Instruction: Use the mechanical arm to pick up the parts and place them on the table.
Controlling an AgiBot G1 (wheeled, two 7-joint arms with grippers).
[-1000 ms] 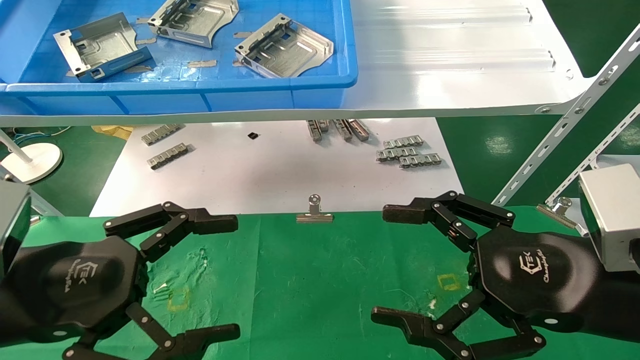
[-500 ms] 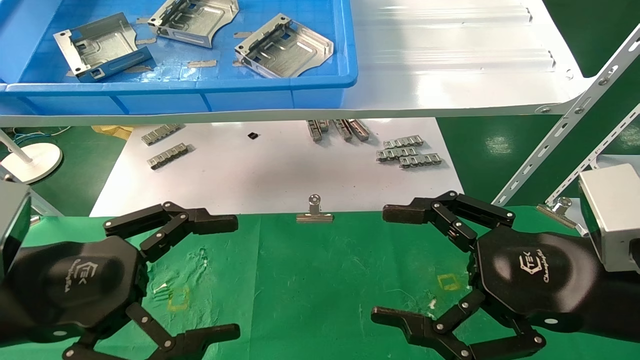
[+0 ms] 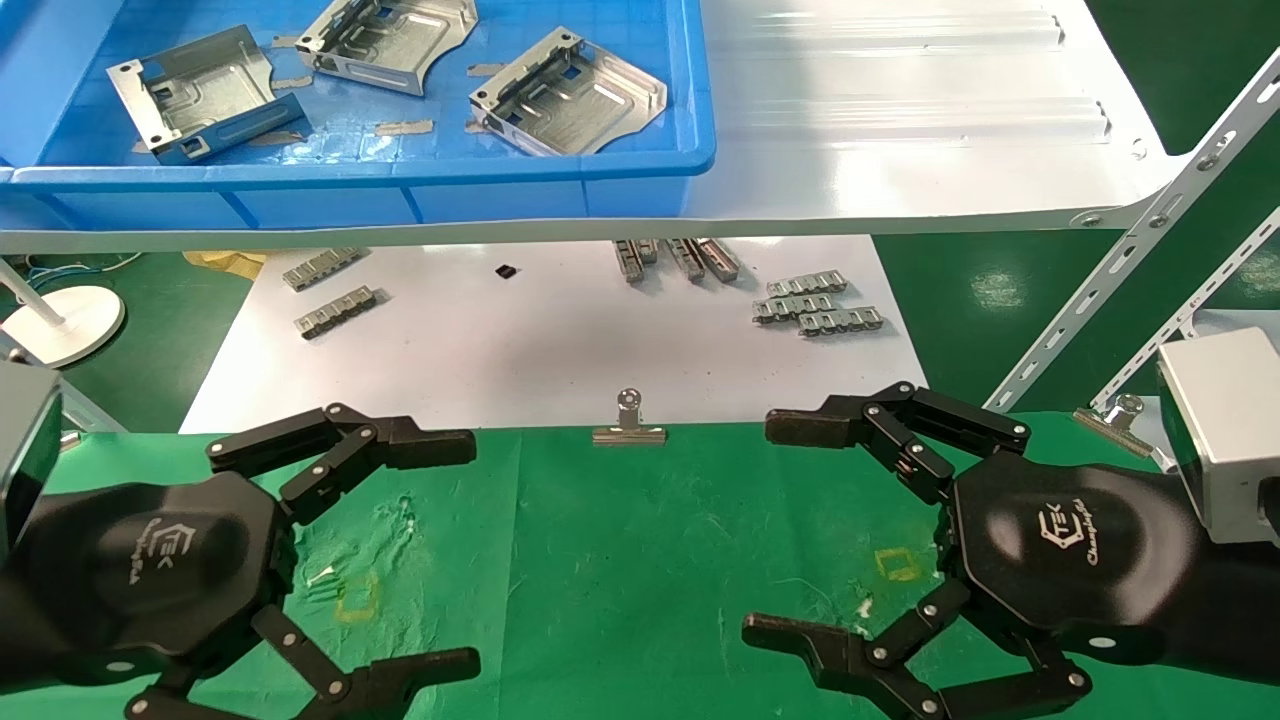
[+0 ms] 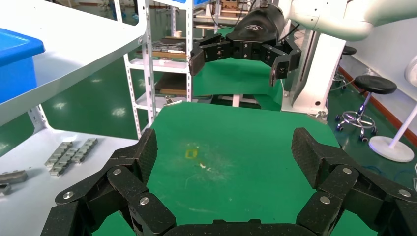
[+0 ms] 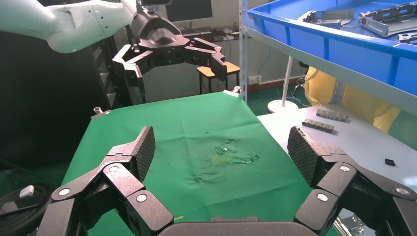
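- Looking like a factory-style robot test cell / assembly workshop.
- Glossy green epoxy floor (image 4: pixel 93 110) is running under everything.
- Slotted-angle steel racking (image 4: pixel 143 64) is standing beyond the table's far edge, carrying a white shelf (image 3: pixel 900 120).
- Blue plastic tote (image 3: pixel 400 190) is sitting on that shelf, holding stamped metal parts (image 3: pixel 565 95).
- Green cloth is covering the table (image 3: pixel 650 560), binder clip (image 3: pixel 628 425) pinning its far edge.
- Lab stool (image 4: pixel 369 105) and a fan base (image 3: pixel 60 322) are standing on the floor.

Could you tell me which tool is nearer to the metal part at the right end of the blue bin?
Left. The left tool sits below and left of that part; the right tool sits below, slightly farther.
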